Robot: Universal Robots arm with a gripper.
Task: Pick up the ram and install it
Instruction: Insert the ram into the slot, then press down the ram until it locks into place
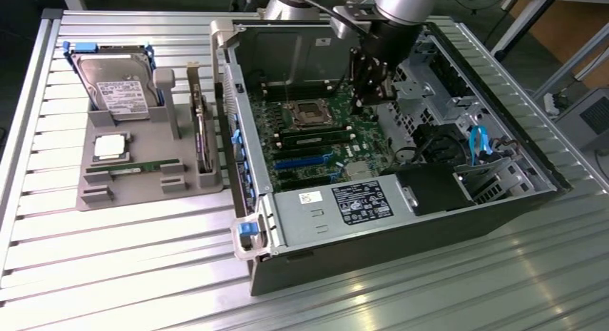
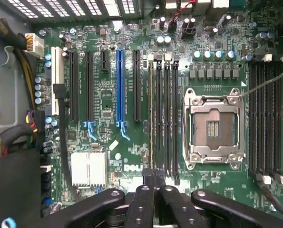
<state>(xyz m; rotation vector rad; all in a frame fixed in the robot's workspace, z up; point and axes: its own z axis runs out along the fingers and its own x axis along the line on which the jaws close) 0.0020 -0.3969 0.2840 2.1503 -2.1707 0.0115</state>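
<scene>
The arm (image 1: 400, 6) hid part of the open computer case (image 1: 400, 238). On the motherboard (image 2: 108, 95), the ram (image 2: 151, 118) stood edge-on in a slot; the fingers (image 2: 146, 179), pressed together, hung over its end, contact unclear

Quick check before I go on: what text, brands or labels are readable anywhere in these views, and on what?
"DELL": white letters on the motherboard, near the silver heatsink.
Power supply label: print too small to read.
Hard drive label: unreadable.
White sticker on the case edge: unreadable.
Board silkscreen elsewhere: too fine to read.
</scene>
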